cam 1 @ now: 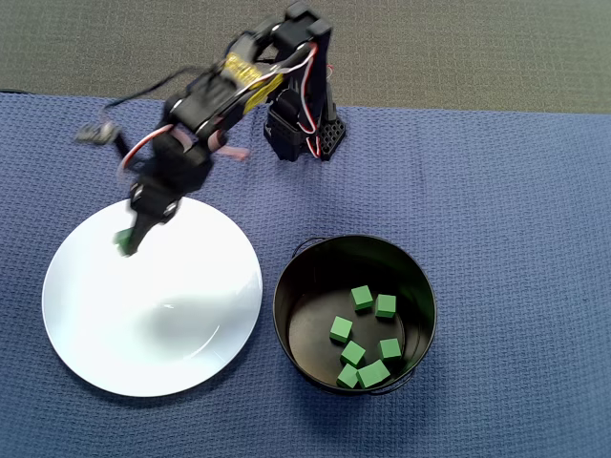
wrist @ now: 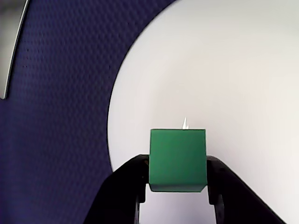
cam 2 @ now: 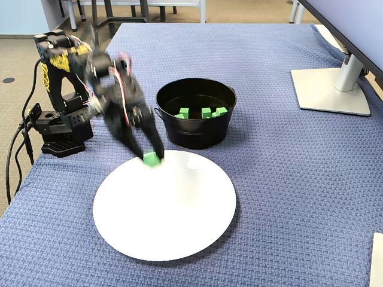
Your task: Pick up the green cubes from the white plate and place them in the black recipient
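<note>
Clamped between the tool's [wrist: 177,186] two fingers, one green cube [wrist: 178,159] sits above the white plate [wrist: 233,84].

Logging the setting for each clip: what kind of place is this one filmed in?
Probably an office or lab desk: a monitor stand sits on the blue-cloth-covered table, chair legs stand on carpet behind it, and the arm's cables trail off the edge.

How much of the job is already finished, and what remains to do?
Seven green cubes already lie in the black recipient, by the overhead view. The tool is shut on the last green cube, at the edge of the white plate, which shows no other cube. What is left: carry this cube over to the recipient and release it.
</note>
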{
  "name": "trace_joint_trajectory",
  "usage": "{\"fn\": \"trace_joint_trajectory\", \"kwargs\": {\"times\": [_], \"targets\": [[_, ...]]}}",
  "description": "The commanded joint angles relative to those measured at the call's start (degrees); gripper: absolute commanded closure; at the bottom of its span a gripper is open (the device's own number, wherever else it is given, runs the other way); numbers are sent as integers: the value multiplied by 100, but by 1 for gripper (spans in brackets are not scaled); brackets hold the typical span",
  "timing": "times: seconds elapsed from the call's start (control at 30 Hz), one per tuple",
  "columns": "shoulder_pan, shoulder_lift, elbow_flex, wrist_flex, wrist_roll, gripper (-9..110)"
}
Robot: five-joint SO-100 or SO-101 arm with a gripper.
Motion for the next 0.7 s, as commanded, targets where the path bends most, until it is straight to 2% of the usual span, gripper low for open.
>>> {"fn": "trace_joint_trajectory", "kwargs": {"times": [0.0, 0.23, 0.33, 0.47, 0.6, 0.63, 0.67], "targets": [[-905, 1248, -396, 1318, 1608, 101], [-2725, 1626, -642, 2153, 3630, 102], [-3410, 1459, -650, 2109, 4245, 102], [-4254, 1055, -703, 1837, 4729, 102], [-4579, 703, -870, 1556, 4913, 102], [-4597, 677, -835, 1433, 4904, 99], [-4605, 659, -809, 1327, 4852, 91]]}}
